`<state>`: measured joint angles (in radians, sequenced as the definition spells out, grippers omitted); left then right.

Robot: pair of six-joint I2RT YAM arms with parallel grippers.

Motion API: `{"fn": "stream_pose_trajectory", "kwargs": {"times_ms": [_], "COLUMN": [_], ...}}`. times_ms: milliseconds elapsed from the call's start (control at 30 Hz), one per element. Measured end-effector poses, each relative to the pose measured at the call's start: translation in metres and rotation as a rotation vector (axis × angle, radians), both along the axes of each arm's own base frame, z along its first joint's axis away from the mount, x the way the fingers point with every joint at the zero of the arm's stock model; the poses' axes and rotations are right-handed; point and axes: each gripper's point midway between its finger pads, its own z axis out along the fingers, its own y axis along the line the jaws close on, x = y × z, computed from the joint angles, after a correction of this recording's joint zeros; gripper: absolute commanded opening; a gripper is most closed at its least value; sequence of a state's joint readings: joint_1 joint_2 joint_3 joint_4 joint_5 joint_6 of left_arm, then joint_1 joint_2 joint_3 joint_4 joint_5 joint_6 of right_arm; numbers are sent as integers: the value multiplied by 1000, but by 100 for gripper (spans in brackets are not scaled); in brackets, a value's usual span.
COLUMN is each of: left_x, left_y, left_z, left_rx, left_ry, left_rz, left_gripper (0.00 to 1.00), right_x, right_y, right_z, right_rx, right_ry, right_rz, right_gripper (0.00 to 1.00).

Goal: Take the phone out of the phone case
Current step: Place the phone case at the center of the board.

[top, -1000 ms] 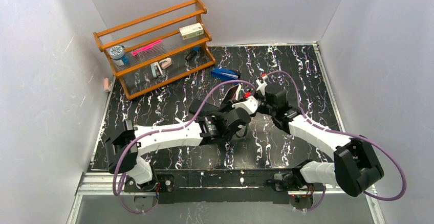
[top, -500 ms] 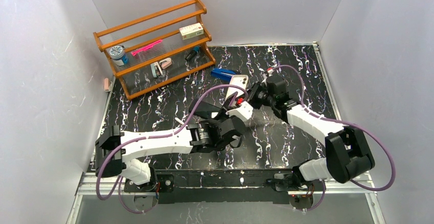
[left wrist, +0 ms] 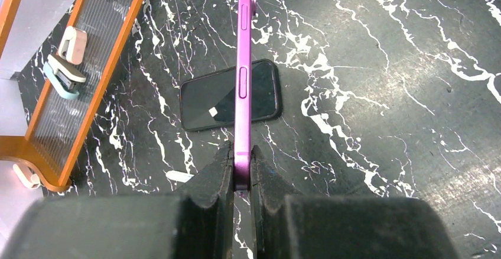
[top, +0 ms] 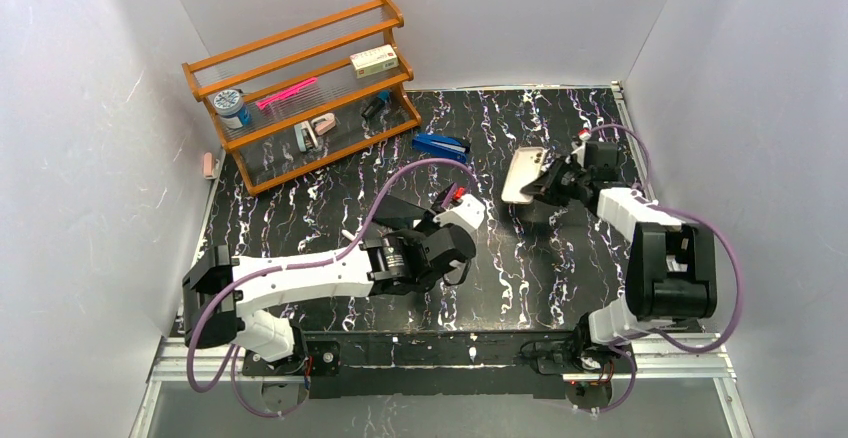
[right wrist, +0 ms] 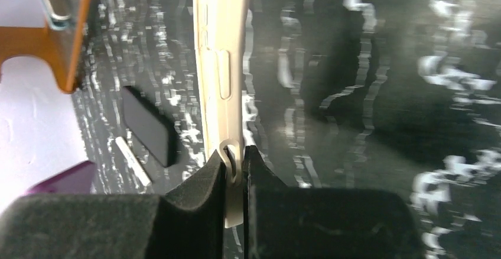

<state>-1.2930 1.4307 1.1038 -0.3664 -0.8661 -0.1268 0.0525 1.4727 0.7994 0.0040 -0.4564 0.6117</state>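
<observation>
The purple phone (left wrist: 242,75) stands edge-on, its lower end pinched in the closed left gripper (left wrist: 239,173). The cream case (right wrist: 215,64), well apart from it, is clamped by the right gripper (right wrist: 234,173). Both wrist views show a black slab (left wrist: 207,102) lying on the table (left wrist: 384,93).

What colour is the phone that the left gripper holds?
Purple; the phone shows best in the left wrist view.
</observation>
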Motion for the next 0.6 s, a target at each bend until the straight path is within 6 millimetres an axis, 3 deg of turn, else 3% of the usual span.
{"fn": "stream_pose_trajectory", "kwargs": {"times_ms": [133, 200, 300, 600], "left_x": [7, 11, 15, 26], "left_y": [2, 2, 0, -3], "left_z": [-2, -5, -13, -26], "left_rx": [-11, -12, -4, -10], "left_ry": [10, 17, 35, 71], "left_rz": [15, 21, 25, 32], "left_gripper": [0, 0, 0, 0], "right_x": [1, 0, 2, 15], "right_y": [-35, -44, -48, -73], "right_z": [-33, -49, -64, -62], "right_rx": [-34, -53, -77, -224], "right_ry": [99, 152, 205, 215], "right_rz": [-22, -13, 13, -28], "right_gripper": [13, 19, 36, 72]}}
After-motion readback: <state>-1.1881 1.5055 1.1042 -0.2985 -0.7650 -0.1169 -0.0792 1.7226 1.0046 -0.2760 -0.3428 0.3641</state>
